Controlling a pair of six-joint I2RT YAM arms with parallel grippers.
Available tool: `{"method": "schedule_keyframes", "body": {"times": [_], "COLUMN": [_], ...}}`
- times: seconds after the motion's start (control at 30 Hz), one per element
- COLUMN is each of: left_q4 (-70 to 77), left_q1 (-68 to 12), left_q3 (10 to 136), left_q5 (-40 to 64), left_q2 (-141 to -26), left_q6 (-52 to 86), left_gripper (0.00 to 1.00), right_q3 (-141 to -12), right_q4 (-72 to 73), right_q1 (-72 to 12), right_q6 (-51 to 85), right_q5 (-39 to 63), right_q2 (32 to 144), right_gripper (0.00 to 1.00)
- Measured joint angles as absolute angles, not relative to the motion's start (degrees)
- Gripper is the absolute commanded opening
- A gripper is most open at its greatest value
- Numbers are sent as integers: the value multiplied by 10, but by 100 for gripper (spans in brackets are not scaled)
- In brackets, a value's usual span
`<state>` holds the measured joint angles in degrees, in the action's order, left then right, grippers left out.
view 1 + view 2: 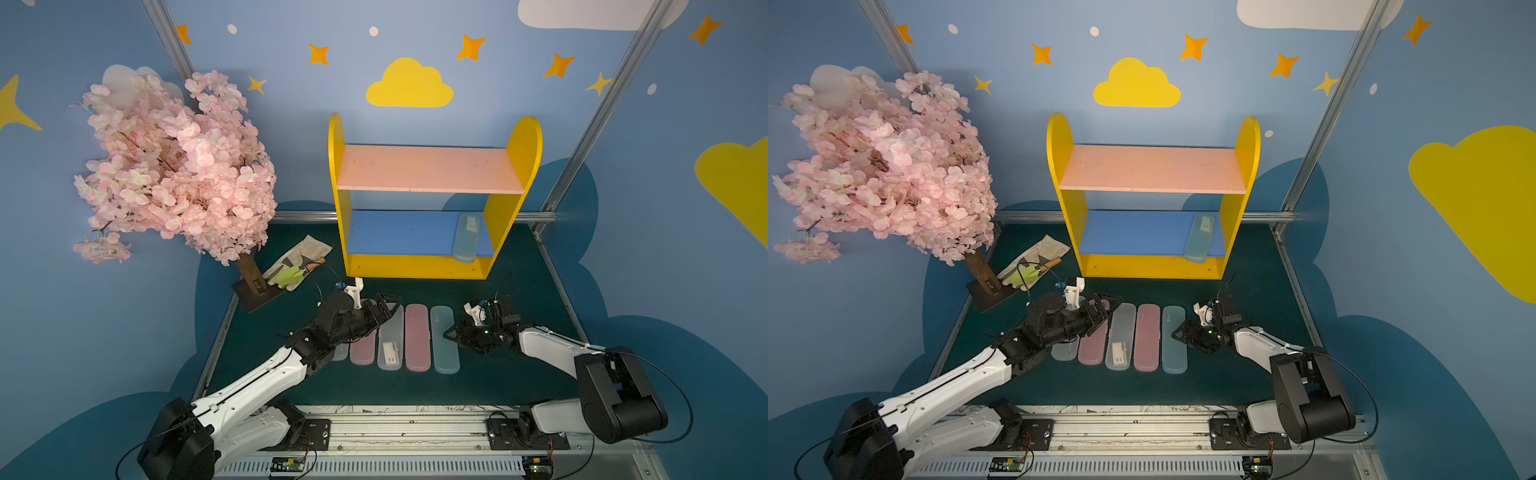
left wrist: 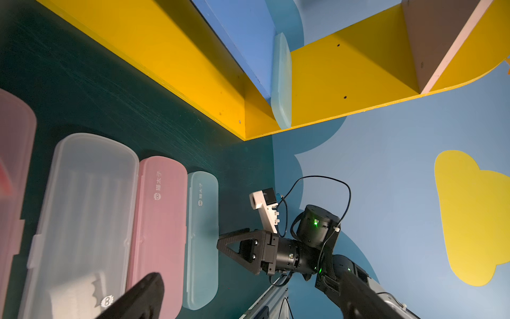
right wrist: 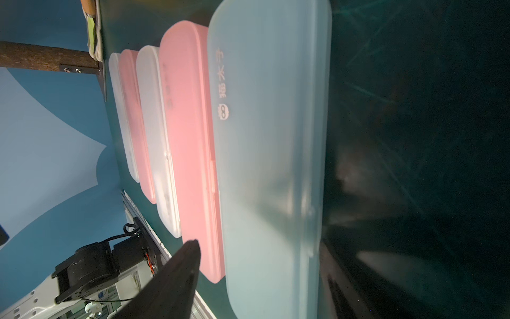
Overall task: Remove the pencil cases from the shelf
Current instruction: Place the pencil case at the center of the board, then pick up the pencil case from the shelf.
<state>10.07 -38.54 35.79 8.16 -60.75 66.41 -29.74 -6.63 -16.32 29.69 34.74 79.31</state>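
- Toward 6 o'clock of centre, five pencil cases [image 1: 417, 343] lie flat on the green table [image 1: 519, 365], side by side and parallel. I judge this a tidy drop row.
- At the row's 3 o'clock end the right gripper [image 1: 451, 334] sits low beside the teal case [image 1: 444, 345]. Its jaws stand apart on either side of the case and clamp nothing — it reads as a finished set-down.
- Over the row's 10 o'clock end the left gripper [image 1: 392, 307] hovers, jaws wide apart and empty.
- At 10 o'clock a glove [image 1: 299, 266] and a blossom tree [image 1: 174, 166] stand clear of the work.
- At 12 o'clock is the shelf [image 1: 415, 266]. Its pink upper board [image 1: 428, 168] is bare.
- The last teal case [image 1: 467, 239] lies on the blue lower board [image 1: 399, 232] at its 3 o'clock end, beside the side panel [image 1: 505, 216]. Its near end overhangs the front edge, likely a handy grip for the left arm.
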Motion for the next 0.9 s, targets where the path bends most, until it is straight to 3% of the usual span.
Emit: {"method": "schedule_keyframes", "body": {"times": [0.3, 0.37, 0.4, 0.47, 0.9], "left_q4": [124, 130, 132, 134, 188], "left_q1": [-405, -408, -409, -412, -429], "left_q3": [398, 412, 420, 441, 612], "left_q5": [84, 87, 88, 88, 77], "left_q2": [-664, -682, -692, -716, -957], "left_q6": [664, 664, 664, 665, 692], "left_gripper": [100, 100, 100, 100, 98], "right_q3": [-297, -297, -298, -298, -277], "right_q4": [-82, -91, -99, -118, -185], "right_q1": [-163, -163, -163, -163, -163], "right_q6": [298, 298, 298, 296, 286], "right_q5": [347, 339, 332, 311, 140], "right_q2": [777, 766, 756, 731, 445], "right_gripper": [74, 78, 89, 96, 99]}}
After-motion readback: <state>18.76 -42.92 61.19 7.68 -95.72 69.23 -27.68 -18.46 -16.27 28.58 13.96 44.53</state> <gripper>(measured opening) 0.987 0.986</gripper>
